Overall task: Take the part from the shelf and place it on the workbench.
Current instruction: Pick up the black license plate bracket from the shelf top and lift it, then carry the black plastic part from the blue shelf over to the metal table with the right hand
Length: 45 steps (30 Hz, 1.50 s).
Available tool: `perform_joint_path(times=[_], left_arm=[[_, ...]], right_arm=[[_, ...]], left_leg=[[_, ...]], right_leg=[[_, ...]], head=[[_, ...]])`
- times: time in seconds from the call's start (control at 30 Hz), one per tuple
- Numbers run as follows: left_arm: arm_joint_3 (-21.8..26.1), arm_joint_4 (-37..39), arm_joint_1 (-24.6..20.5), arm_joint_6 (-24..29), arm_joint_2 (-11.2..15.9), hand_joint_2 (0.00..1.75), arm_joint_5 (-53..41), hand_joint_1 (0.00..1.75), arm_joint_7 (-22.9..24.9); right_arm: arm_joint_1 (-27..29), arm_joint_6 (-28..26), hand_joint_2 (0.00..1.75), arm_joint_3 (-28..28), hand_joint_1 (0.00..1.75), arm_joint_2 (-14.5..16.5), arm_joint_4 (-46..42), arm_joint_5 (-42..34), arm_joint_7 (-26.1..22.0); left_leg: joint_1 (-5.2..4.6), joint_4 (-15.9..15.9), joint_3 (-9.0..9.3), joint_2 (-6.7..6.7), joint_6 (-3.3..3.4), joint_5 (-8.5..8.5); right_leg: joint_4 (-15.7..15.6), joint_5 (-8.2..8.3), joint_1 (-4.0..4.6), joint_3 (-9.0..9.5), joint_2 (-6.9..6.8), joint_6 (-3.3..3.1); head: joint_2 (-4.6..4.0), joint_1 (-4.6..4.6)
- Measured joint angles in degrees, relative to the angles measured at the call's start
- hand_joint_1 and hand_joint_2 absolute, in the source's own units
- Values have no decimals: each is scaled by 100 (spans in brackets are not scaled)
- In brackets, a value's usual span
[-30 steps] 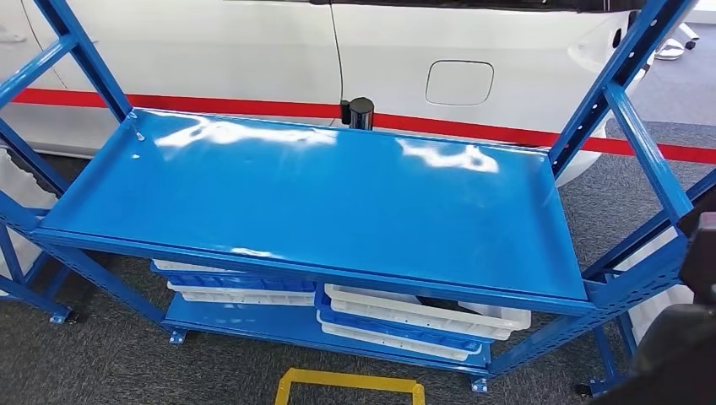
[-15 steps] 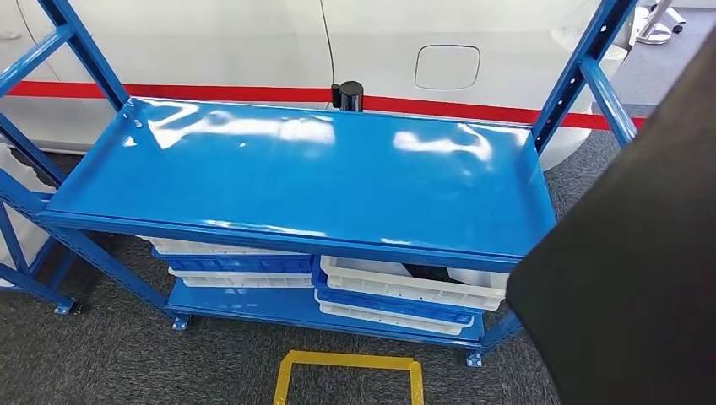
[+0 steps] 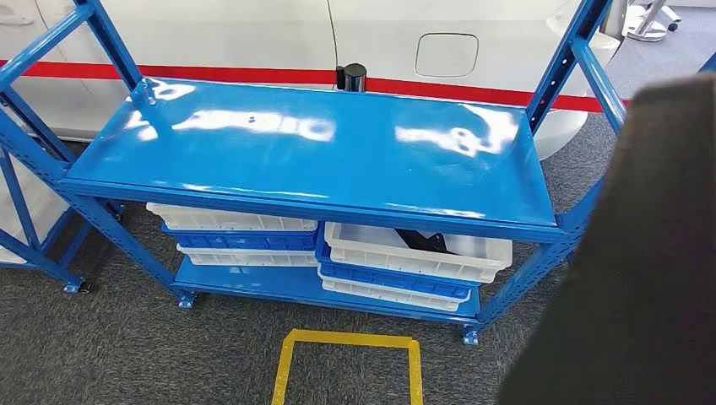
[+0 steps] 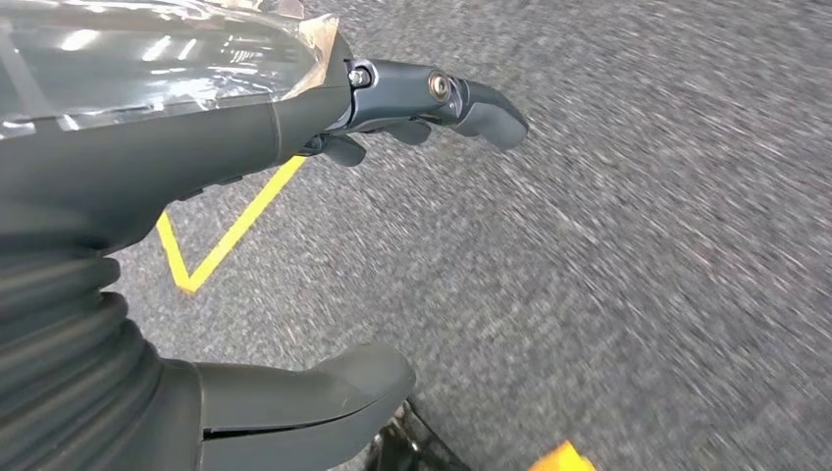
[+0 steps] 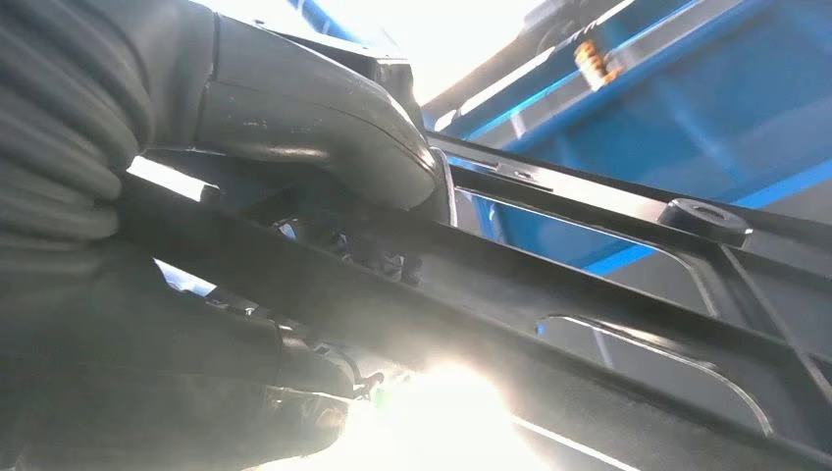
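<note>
White car body [image 3: 253,34] with red stripe [image 3: 464,89] and fuel flap [image 3: 446,53] ahead of me. Small black cylinder [image 3: 352,77] in front of it. Grey carpet [image 3: 127,354] below, yellow floor marking [image 3: 348,359] near my feet.

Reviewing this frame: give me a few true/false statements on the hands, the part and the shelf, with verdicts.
1. The right hand grips a black part. True.
2. The left hand holds a white bin. False: it holds nothing, fingers apart above grey carpet.
3. The blue shelf carries a stack of bins on its upper deck. False: the white bins sit below that deck.
4. A yellow floor marking lies in front of the shelf. True.
</note>
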Motion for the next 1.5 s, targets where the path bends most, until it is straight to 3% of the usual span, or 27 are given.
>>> perform_joint_path(times=[0.07,0.27,0.3,0.37,0.4,0.43,0.47,0.5,0.53,0.6,0.67,0.7,0.73,0.8,0.87,0.93,0.97,1.03,1.07,1.1,1.17,1.2,1.23,1.3,1.37,1.43,1.5], left_arm=[[22,1,5,12,-1,175,7,0,1],[29,2,7,14,-3,175,12,0,2],[41,1,7,17,-4,175,16,0,2],[81,0,7,24,-3,175,32,0,3],[104,-1,5,27,-3,175,42,0,0],[117,-1,2,23,-1,175,35,0,-9],[124,-1,-2,14,-1,175,23,0,-20],[124,-1,-4,0,4,175,3,0,-33],[123,-1,-4,-17,13,175,-24,0,-52],[122,-1,-4,-63,24,175,-49,0,-95],[120,-1,-17,-103,29,175,-87,0,-127],[118,-1,-25,-113,35,175,-108,0,-132],[115,-1,-32,-124,42,175,-138,0,-131],[103,-1,-39,-143,56,175,-216,0,-105],[67,-1,-63,-167,68,175,-310,0,-60],[19,0,-92,-192,78,175,-380,0,-28],[-2,0,-99,-201,83,175,-404,0,-20],[-29,1,-89,-209,85,175,-430,0,-15],[-39,1,-84,-212,89,175,-434,0,-14],[-46,2,-78,-214,93,175,-436,0,-14],[-65,2,-76,-216,105,175,-440,0,-15],[-72,2,-75,-223,108,175,-442,0,-19],[-78,2,-75,-237,108,175,-449,0,-25],[-85,2,-72,-269,106,175,-465,0,-43],[-101,2,-71,-283,107,175,-484,0,-52],[-122,2,-71,-277,115,175,-498,0,-37],[-133,2,-66,-258,132,175,-504,0,7]], right_arm=[[88,0,175,-65,173,60,51,-263,-188],[107,0,175,-75,173,72,66,-309,-215],[141,0,175,-101,173,94,97,-364,-247],[254,0,175,-189,173,168,211,-502,-310],[315,0,175,-239,173,204,294,-598,-313],[326,4,175,-252,173,161,409,-660,-178],[303,13,175,-242,173,84,538,-704,-4],[232,35,175,-204,173,-26,676,-711,200],[118,84,175,-150,173,-149,845,-684,403],[-196,237,175,-40,173,-294,1202,-618,603],[-578,386,175,58,173,-383,1624,-565,769],[-769,435,175,97,173,-407,1848,-532,842],[-972,469,175,131,173,-422,2096,-491,923],[-1467,520,175,176,173,-440,2678,-387,1109],[-1945,551,175,173,173,-467,3250,-306,1291],[-2249,562,175,141,173,-524,3685,-266,1383],[-2341,562,175,122,173,-554,3858,-253,1401],[-2447,562,175,94,173,-614,4128,-239,1409],[-2470,562,175,79,173,-645,4232,-237,1412],[-2488,562,175,63,173,-674,4319,-237,1412],[-2524,563,175,32,173,-713,4469,-238,1415],[-2532,564,175,19,173,-723,4527,-237,1418],[-2535,571,175,10,173,-731,4579,-234,1422],[-2537,604,175,-3,173,-749,4648,-234,1423],[-2545,673,175,-24,173,-771,4677,-326,1380],[-2549,781,175,-47,173,-784,4680,-589,1245],[-2541,909,175,-63,173,-787,4661,-979,1055]], left_leg=[[-9,-16,-69,6,63,34],[2,-24,-73,16,94,56],[4,-28,-118,36,143,99],[-12,-27,-361,103,235,302],[-28,-7,-561,137,253,472],[-48,8,-735,156,209,659],[-61,19,-871,167,150,825],[-59,30,-945,163,87,925],[-55,57,-980,150,34,910],[-29,363,-1076,114,-17,463],[-27,1008,-1208,80,-50,-159],[-27,1332,-1250,68,-64,-303],[-25,1569,-1249,63,-73,-289],[-14,1554,-1022,63,-75,85],[-2,884,-486,62,-62,281],[-27,223,-81,47,-18,131],[-52,65,-25,38,15,71],[-68,3,-128,44,136,129],[-65,-13,-195,55,217,196],[-58,-31,-269,71,286,271],[-63,-29,-437,87,350,416],[-68,-26,-526,91,349,484],[-71,-22,-618,96,344,553],[-68,-12,-783,104,319,678],[-71,17,-914,102,269,787],[-89,39,-980,96,202,888],[-99,29,-1004,93,142,990]], right_leg=[[-11,48,2,-34,1,45],[-5,41,9,-51,-1,52],[84,-88,4,-99,4,23],[782,-603,-11,-244,22,-27],[882,-754,-21,-39,32,-10],[701,-853,-1,307,43,0],[341,-807,25,690,51,13],[-178,-756,22,1020,56,-42],[-374,-782,23,1081,55,-127],[-375,-641,-20,950,41,-259],[-370,-489,1,785,36,-329],[-361,-413,14,701,34,-332],[-345,-337,23,603,32,-327],[-274,-200,28,381,36,-296],[-154,-111,35,164,41,-241],[-61,-35,56,22,10,-156],[-42,14,63,-30,-13,-113],[-7,65,69,-121,-31,-30],[87,-32,67,-194,-26,-30],[272,-218,67,-285,-14,-47],[939,-729,52,-486,14,-110],[1288,-887,49,-543,23,-103],[1542,-927,43,-541,27,-60],[1488,-709,28,-283,28,70],[693,-548,17,350,29,124],[-101,-651,44,871,44,45],[-302,-709,73,938,56,-43]], head=[[0,1],[0,6],[0,9],[0,11],[0,12],[0,10],[0,7],[0,6],[0,2],[0,-6],[0,-14],[0,-16],[0,-16],[0,-17],[0,-19],[0,-8],[0,-2],[0,1],[0,7],[0,16],[0,38],[0,40],[0,39],[0,39],[0,43],[0,43],[0,40]])
